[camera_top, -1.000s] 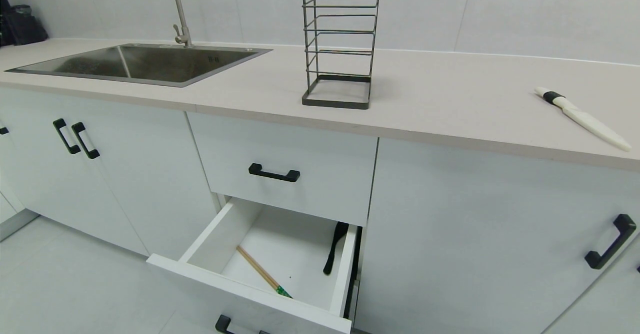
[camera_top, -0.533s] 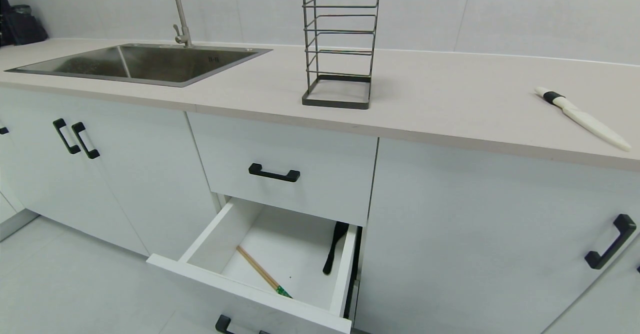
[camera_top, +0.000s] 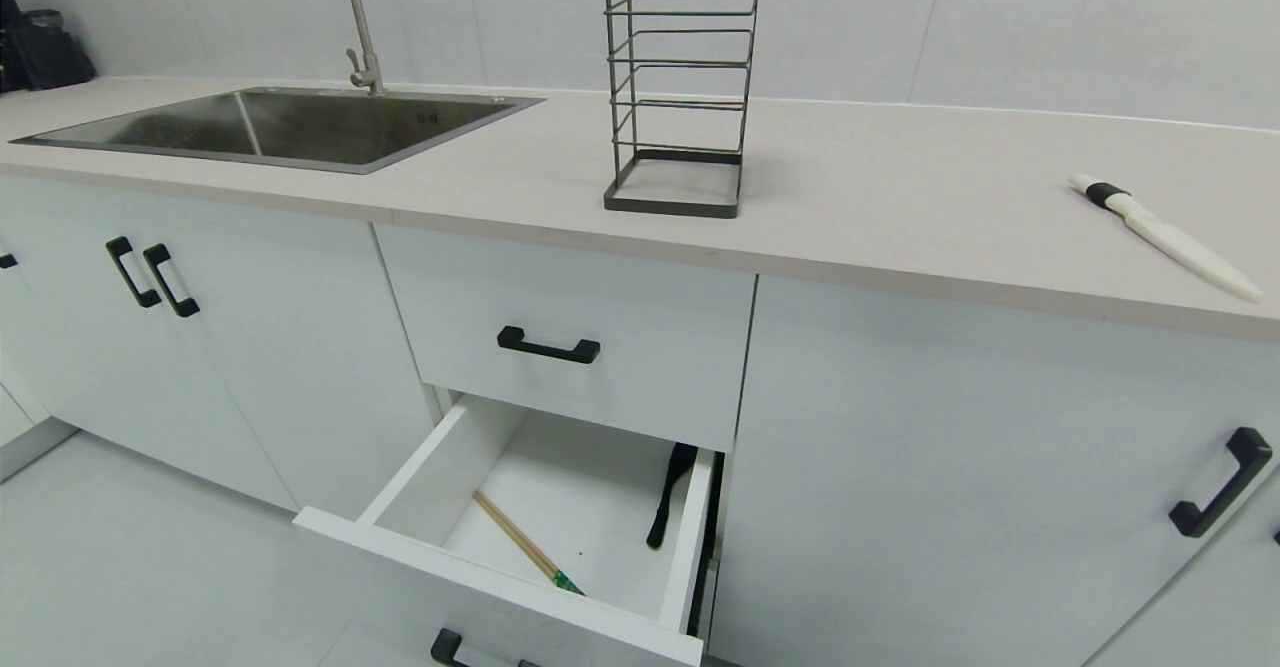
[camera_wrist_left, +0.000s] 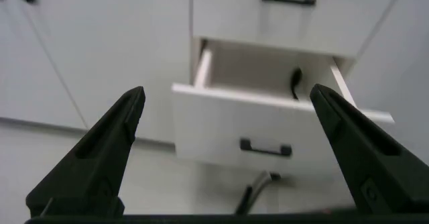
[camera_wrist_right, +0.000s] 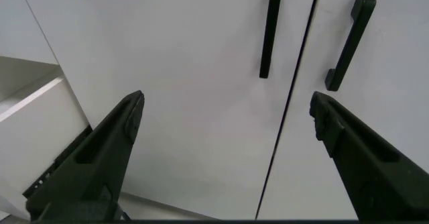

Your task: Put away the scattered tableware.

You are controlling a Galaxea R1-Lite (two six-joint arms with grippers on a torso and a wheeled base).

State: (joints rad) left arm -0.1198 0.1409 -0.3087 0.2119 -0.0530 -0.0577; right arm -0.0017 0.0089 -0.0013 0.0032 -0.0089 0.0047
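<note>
So there's a white knife (camera_top: 1165,237) with a black band lying flat and diagonal near the right end of the counter (camera_top: 900,197), close to the front edge. In the open drawer (camera_top: 480,572), green-tipped wooden chopsticks (camera_top: 525,542) lie diagonally, and a black utensil (camera_top: 668,495) lies along the right wall.

Head view high over counter (camera_top: 900,217) — wrist views low, near cabinet fronts (camera_wrist_right: 188,83) — drawer (camera_top: 430,472) shared

Brushed steel sink (camera_top: 300,127), matt counter (camera_top: 900,207) — wooden chopsticks (camera_top: 525,544), dark wire rack (camera_top: 670,208)
</note>
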